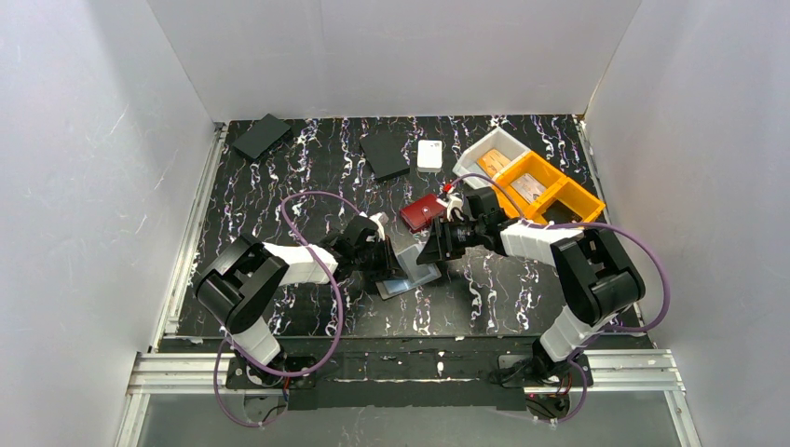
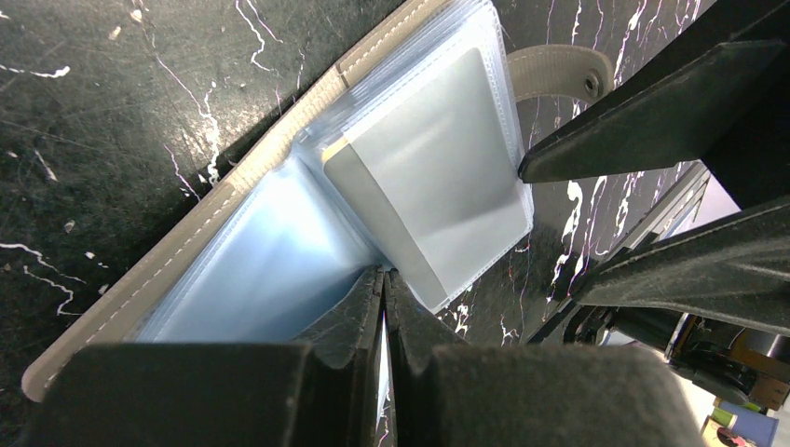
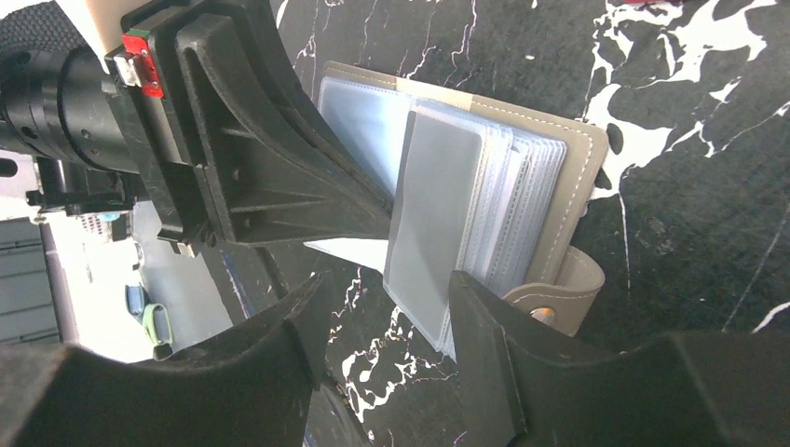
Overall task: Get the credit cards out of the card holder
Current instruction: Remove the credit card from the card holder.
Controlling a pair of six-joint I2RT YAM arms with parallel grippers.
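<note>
White walls [image 1: 391, 56] are enclosing a black, white-veined table [image 1: 307, 177]. The card holder [image 3: 582, 149] is lying open near the table's centre, between the two arms, with its clear sleeves fanned upward and its closure tab [image 3: 568, 289] sticking out past the cover's edge. The left gripper [image 2: 383, 279] is bearing down on the holder's inner fold with its jaws pressed together; whether a sleeve is caught between them cannot be told. The right gripper [image 3: 387, 289] is hovering at the opposite side with its jaws spread, and the free corner of a grey-tinted sleeve [image 3: 433, 214] is lying between them, close to one finger. A light blue card [image 2: 261, 270] appears to be showing through the sleeves of the half next to the left gripper. A dark red case [image 1: 421, 211] is lying just behind the holder, two black squares [image 1: 385, 154] are lying farther back, and an orange bin [image 1: 573, 196] is standing at the right.
</note>
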